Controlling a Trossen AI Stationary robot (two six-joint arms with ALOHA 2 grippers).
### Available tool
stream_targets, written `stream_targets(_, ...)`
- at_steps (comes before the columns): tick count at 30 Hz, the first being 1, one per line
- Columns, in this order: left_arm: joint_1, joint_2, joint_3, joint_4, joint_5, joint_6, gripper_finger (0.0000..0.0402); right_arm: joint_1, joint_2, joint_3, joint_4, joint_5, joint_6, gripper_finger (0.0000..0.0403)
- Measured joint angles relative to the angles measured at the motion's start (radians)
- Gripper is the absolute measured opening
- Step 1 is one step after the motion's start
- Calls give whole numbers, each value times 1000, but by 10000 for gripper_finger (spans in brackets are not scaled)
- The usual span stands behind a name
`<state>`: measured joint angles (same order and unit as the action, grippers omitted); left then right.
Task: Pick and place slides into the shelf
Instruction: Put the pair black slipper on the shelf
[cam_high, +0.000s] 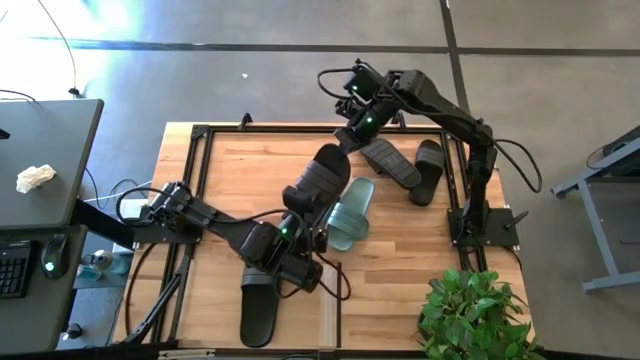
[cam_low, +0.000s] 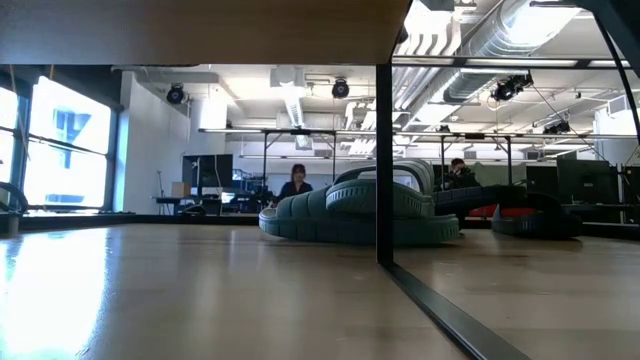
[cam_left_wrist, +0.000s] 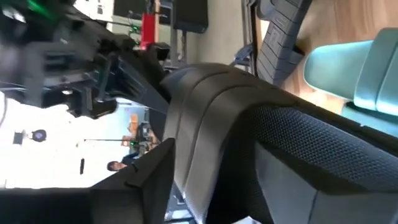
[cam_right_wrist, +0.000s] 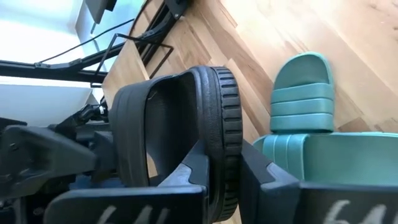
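Observation:
A black slide (cam_high: 318, 185) hangs slanted in the air over the shelf's light wood board (cam_high: 230, 170), between my two grippers. My right gripper (cam_high: 347, 135) is shut on its far end. My left gripper (cam_high: 293, 228) is at its near end, and the slide (cam_left_wrist: 211, 124) fills that wrist view. A sage-green pair (cam_high: 350, 212) lies on the board just below and to the right, soles down. Two black slides (cam_high: 392, 160) (cam_high: 430, 170) lie at the far right. Another black slide (cam_high: 258, 308) lies near the front edge. My right gripper (cam_right_wrist: 221, 168) pinches the sole's ribbed rim (cam_right_wrist: 222, 134) between its two fingers, at the end close to the strap (cam_right_wrist: 149, 118). One finger is on the footbed side and one on the underside. The fingers come slanting down from the far right. The slide is clear of the board.
A potted plant (cam_high: 470, 315) stands at the near right corner. A dark desk (cam_high: 45, 160) with a keyboard is off to the left. In the low view a dark frame post (cam_low: 383, 150) stands before the green pair (cam_low: 350, 215), and people sit in the room behind.

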<state>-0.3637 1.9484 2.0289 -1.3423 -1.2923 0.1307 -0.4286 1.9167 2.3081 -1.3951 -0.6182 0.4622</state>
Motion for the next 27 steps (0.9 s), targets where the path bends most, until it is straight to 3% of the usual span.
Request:
stream_targets(4, -39, -23, 0, -10, -5, -47, 224, -33, 0, 0, -14, 0, -25, 14)
stream_targets(10, -71, -136, 1, -44, 41, -225, 213, -85, 0, 0, -56, -4, -75, 14)
stream_targets(18, -23, -355, 2, -83, 266, -429, 177, -81, 0, 0, -130, -121, -193, 14)
stream_targets(27, 159, -545, 2, -63, 478, -364, 142, 94, 5, 0, -57, -222, -207, 14)
